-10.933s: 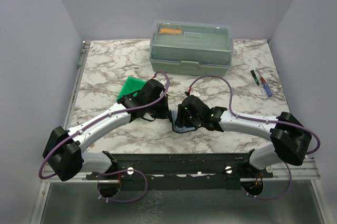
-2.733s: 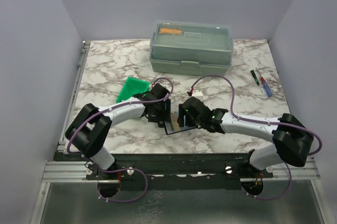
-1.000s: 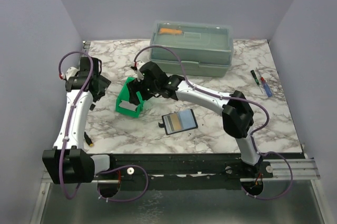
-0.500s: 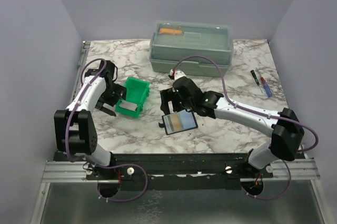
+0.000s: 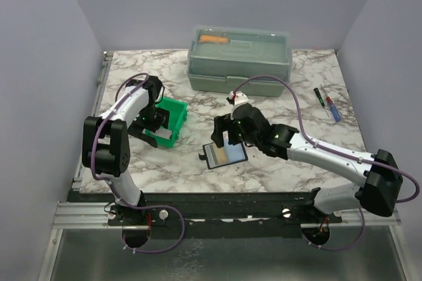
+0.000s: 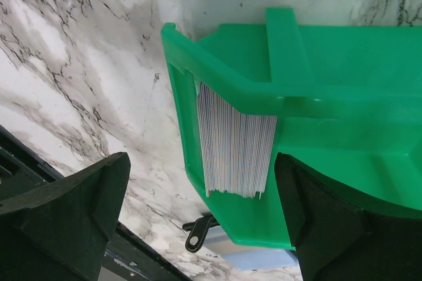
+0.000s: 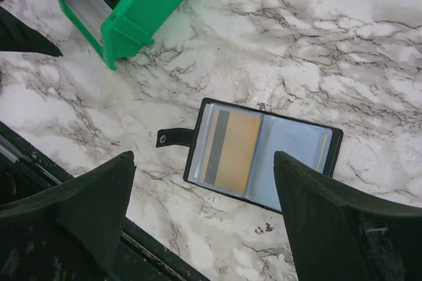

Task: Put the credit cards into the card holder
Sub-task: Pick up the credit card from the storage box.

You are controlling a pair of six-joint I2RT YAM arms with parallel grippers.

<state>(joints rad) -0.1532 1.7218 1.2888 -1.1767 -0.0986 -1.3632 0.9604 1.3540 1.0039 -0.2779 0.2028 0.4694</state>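
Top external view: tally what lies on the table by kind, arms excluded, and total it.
lidded toolbox: 1
orange item under its lid: 1
green bin: 1
stack of credit cards in the bin: 1, cards too many to count
card holder, open: 1
credit card in its pocket: 1
pens: 2
Total: 8

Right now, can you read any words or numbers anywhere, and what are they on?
None can be read.
The card in the open card holder: grey and yellowish stripes only, no print visible.
The credit cards in the green bin: only edges show.
The toolbox and pens: too small to tell.
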